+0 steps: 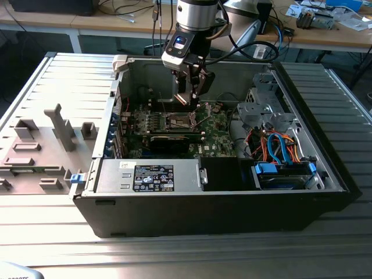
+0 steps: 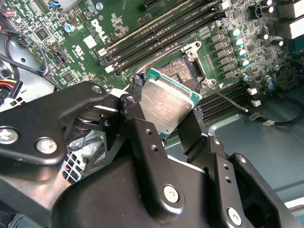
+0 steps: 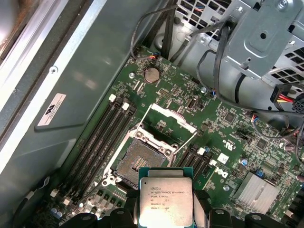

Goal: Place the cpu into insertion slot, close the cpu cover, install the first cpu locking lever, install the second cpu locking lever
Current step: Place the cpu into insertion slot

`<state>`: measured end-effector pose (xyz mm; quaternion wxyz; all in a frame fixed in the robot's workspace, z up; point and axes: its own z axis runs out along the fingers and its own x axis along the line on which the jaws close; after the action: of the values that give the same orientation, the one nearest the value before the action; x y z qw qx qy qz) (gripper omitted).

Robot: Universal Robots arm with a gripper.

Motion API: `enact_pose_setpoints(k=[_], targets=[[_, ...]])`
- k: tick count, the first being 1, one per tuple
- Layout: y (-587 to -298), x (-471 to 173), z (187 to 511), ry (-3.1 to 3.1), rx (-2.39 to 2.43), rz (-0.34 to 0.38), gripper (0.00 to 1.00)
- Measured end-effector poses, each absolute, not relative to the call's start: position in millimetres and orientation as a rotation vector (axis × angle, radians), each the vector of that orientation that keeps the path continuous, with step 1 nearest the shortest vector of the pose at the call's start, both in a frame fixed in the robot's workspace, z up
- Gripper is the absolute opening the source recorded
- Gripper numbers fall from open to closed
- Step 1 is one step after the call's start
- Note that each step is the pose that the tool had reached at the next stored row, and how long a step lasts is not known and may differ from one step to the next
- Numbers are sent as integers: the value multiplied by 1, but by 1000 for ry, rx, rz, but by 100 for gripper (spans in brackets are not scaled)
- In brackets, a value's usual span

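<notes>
Ribbed bench (image 1: 174,256), open case (image 1: 203,212). Hand (image 1: 189,96) grips cpu (image 2: 165,105) by its edges just above slot (image 3: 137,164); cover (image 3: 173,116) beside slot stands raised, clearing entry.

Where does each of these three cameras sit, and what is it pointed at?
Exterior view: off the arm, looking down into the open case; shows the arm and gripper.
First wrist view: on the arm, facing the socket and open cover; the gripper flanks the cpu.
Second wrist view: on the arm, facing the board past the black fingers.
Both wrist views share the held cpu and socket.
</notes>
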<state>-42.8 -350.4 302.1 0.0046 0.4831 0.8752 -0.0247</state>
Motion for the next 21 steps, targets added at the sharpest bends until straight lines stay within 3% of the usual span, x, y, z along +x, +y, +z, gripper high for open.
enact_pose_setpoints(k=[21], targets=[[-350,-43,302,2729,1537,-78,55]])
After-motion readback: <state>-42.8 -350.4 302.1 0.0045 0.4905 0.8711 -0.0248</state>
